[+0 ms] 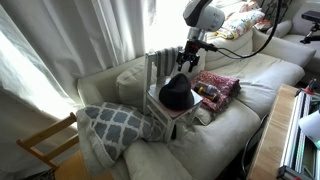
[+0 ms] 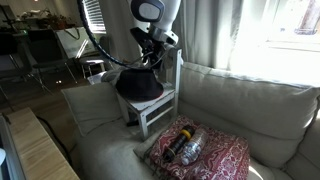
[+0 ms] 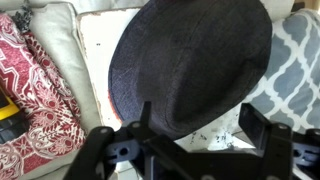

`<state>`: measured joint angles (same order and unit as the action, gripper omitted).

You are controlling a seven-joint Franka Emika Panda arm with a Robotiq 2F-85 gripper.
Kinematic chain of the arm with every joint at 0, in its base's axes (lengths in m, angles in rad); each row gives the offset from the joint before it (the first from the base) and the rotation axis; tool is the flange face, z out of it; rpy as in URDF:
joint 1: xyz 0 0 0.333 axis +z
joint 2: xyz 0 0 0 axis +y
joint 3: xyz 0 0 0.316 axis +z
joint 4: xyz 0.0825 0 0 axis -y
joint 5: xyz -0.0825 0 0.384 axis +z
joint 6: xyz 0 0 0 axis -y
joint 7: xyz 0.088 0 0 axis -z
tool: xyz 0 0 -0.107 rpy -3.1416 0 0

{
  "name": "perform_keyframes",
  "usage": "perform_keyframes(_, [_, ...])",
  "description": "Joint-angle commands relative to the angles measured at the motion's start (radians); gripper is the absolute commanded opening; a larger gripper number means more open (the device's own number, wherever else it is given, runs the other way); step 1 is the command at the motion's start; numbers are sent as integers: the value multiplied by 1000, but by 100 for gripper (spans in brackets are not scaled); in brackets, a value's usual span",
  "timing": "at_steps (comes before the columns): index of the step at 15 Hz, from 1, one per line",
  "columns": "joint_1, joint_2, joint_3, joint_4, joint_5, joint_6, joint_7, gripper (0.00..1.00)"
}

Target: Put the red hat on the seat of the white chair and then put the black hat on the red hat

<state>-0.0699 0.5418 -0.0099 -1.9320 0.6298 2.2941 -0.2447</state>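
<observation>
The black hat (image 3: 190, 60) is seen as plain charcoal black, and a sliver of red (image 3: 104, 98) is shown at its rim. The seat (image 3: 92, 35) of the white chair (image 1: 158, 62) is painted white and flecked with dark specks. A folded cloth (image 3: 30, 80) is patterned in red and white. A cushion (image 1: 115, 125) is latticed in grey and white. The sofa (image 1: 255, 95) is coloured pale beige.

Daylight: we've got it streaming through the sheer curtains (image 1: 60, 50), blown out to white.
Glare: in an exterior view the window (image 2: 285, 25) washes out its corner.
Sofa: the sofa (image 1: 250, 80) is unevenly lit, with brighter patches near the window.
Wrist view: we're seeing the black hat (image 3: 190, 60) as a flat dark mass with a faint weave.
Focus: the gripper (image 3: 195, 135) is a blurred, dark silhouette.
Sharpness: all our views are coarse and grainy.
</observation>
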Motion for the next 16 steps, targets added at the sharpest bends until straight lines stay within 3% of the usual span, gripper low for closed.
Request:
perform_keyframes(1, [24,-163,-4,-125,-131,27,98,100])
perform_keyframes(9, [23,-487,-10,-240,-225,-160,311,100])
perform_keyframes(16, [29,-692,-5,-244,-253,-383,498,100])
